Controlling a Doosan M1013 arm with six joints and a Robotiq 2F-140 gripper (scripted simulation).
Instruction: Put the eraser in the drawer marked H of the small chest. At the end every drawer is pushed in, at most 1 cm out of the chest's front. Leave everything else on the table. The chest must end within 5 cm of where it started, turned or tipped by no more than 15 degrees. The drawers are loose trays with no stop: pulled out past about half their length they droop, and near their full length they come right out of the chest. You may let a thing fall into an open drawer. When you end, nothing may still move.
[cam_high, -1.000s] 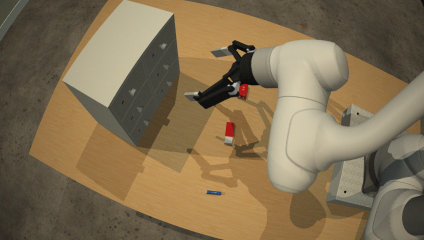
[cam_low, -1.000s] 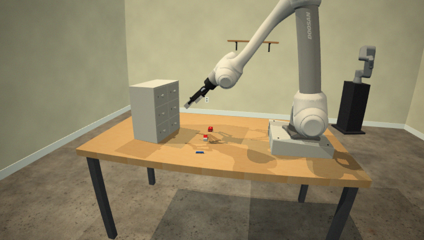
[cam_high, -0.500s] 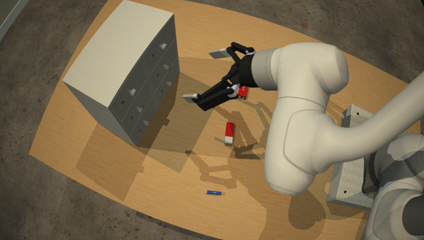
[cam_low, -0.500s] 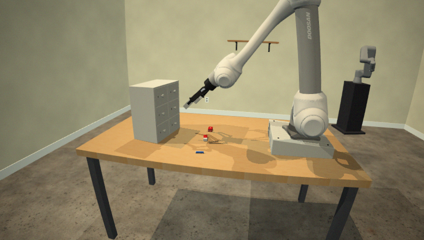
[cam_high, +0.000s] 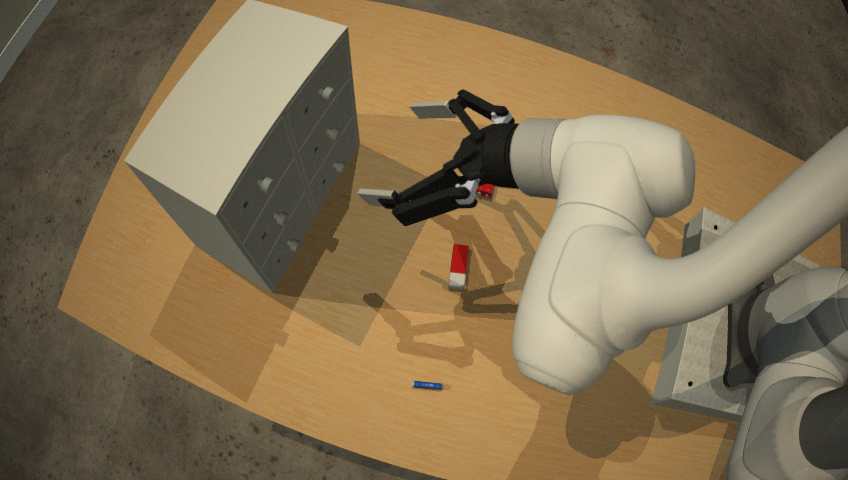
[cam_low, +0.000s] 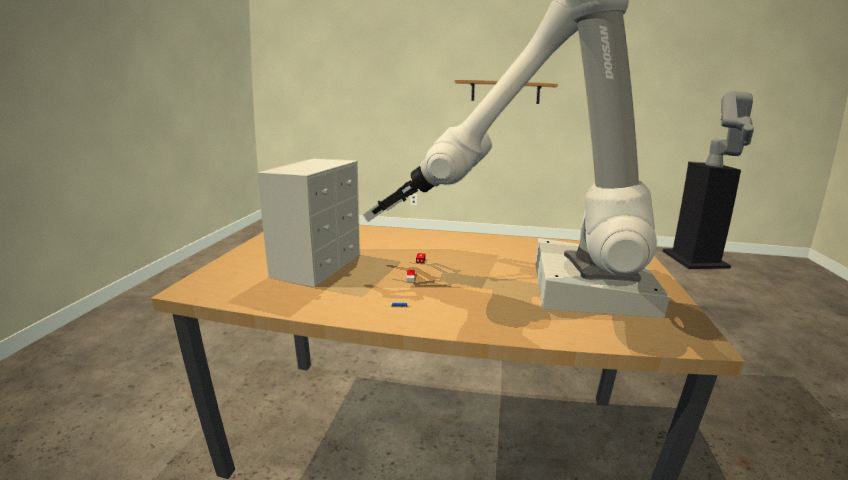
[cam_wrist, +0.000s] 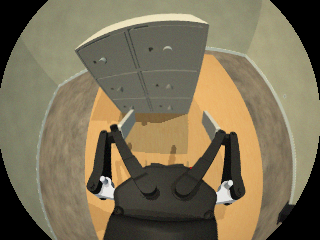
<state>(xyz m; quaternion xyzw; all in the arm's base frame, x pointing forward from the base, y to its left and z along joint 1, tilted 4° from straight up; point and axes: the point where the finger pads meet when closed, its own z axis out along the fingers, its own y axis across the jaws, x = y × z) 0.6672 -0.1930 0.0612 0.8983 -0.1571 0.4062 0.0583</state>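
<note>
Claw (cam_high: 392, 153) (cam_low: 370, 216) (cam_wrist: 168, 116) with fingers apart, upper centre of the top view, right of the chest (cam_high: 238, 107) (cam_low: 291, 220) (cam_wrist: 145, 70).

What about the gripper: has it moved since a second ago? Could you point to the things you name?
Yes. In the top view, the gripper (cam_high: 389, 152) (cam_low: 370, 215) (cam_wrist: 168, 116) has shifted slightly closer to the front of the chest (cam_high: 238, 107) (cam_low: 288, 226) (cam_wrist: 172, 32), which stands where it was.
</note>
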